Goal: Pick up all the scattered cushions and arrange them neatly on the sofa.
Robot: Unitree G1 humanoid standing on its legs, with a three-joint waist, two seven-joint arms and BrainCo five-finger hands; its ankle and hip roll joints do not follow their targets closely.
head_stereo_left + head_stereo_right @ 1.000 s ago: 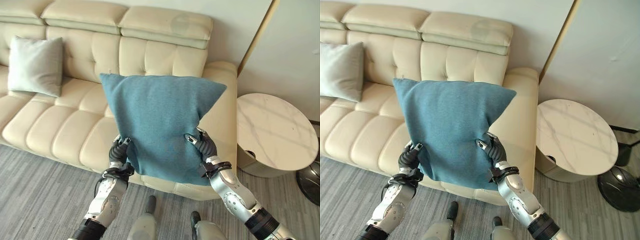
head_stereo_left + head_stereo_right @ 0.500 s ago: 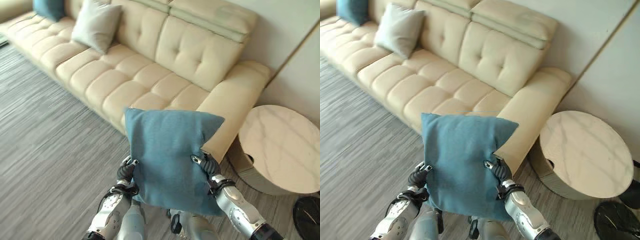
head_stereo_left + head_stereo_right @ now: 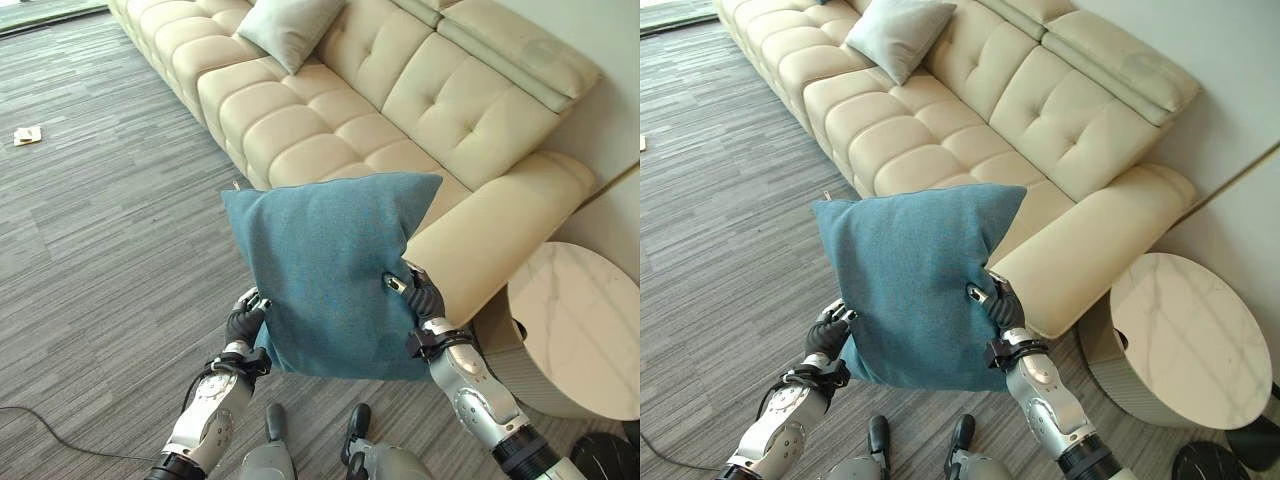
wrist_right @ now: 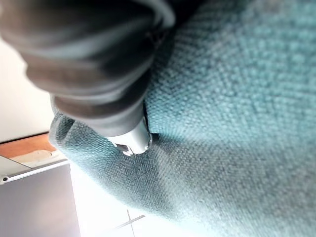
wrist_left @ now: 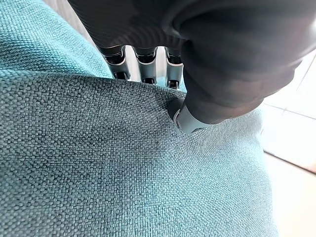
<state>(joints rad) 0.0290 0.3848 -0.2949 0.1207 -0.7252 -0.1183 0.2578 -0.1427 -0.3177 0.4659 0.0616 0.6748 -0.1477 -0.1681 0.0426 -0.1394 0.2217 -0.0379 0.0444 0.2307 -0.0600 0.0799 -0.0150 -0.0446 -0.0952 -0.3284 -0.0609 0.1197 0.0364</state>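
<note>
**Fingers pinching teal cushion, both sides, carry step**

Fingers [image 5: 143, 61] of my left hand [image 3: 245, 322] are curled behind the teal cushion [image 3: 335, 270], thumb pressing into the front fabric, so it's a pinch on the lower left edge. My right hand [image 3: 418, 295] does the same on the right edge: thumb on the front face, the rest wrapped behind. The right wrist view shows the thumb tip dug into the weave.

Where it is: the cushion hangs upright in the air between both hands, over the grey floor [image 3: 100, 260], in front of the cream sofa [image 3: 400, 110] and touching neither. It covers part of the near seat edge from my head view.

Step, as I judge it: pickup is done and this is the carry and approach. The cushion isn't placed yet. Next move calls for squaring up to the sofa, bringing the cushion forward over a seat, leaning it against the backrest, then letting go with both hands together so it doesn't flop. The free end seat by the armrest looks the obvious spot.

Count: one teal cushion, in hand. One pale grey cushion [image 3: 290, 28] already on the sofa, leaning at the backrest, well apart from me. One sofa. One round marble side table [image 3: 1195, 340] just beside the armrest. One small flat scrap [image 3: 27, 134] on the floor far off; can't tell what it is.
</note>
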